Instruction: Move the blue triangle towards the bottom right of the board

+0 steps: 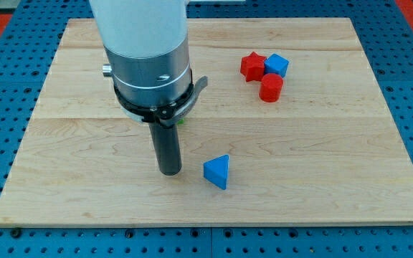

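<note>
Four blocks lie on the pale wooden worktop (pixel 321 143): two blue and two red. One arm is in the camera view, and it carries no pincer, so there is nothing spread, pressed together or pinching; it ends in a single dark rod (pixel 168 147) hanging from a silver and white housing (pixel 146 54).

The tip (pixel 170 173) rests on the worktop in the lower middle of the board. The blue triangle (pixel 217 172) lies just to the view's right of the tip, at about the same height in the view, with a narrow strip of bare wood between them; the two are near but not touching.

The other three blocks form a tight cluster well apart from the tip, up and to the view's right. The red star (pixel 252 66) is at the cluster's left. The blue cube (pixel 276 65) sits just to the star's right and appears to touch it. The red cylinder (pixel 271 88) stands just below those two, closest of the three to the tip, against or nearly against both.

A small patch of green (pixel 181 119) shows at the housing's lower edge; what it is cannot be told.

A blue pegboard (pixel 6 107) with rows of holes surrounds the worktop on all sides.
</note>
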Tool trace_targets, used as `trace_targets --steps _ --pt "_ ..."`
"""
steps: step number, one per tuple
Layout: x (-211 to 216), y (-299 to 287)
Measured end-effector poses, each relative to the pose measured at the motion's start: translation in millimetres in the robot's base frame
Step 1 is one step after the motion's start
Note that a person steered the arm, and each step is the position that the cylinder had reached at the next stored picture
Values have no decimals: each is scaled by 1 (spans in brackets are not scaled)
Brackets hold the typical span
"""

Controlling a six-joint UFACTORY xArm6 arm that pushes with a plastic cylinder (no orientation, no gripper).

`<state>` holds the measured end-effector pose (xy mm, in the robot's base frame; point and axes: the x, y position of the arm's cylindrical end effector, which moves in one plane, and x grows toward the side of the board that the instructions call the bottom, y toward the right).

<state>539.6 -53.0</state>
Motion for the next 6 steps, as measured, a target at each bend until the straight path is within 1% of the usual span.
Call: trace_targets --steps 1,2,4,5,6 --pt "0 10" --pt "2 47" --pt "5 96" --pt "22 87" --pt "24 168"
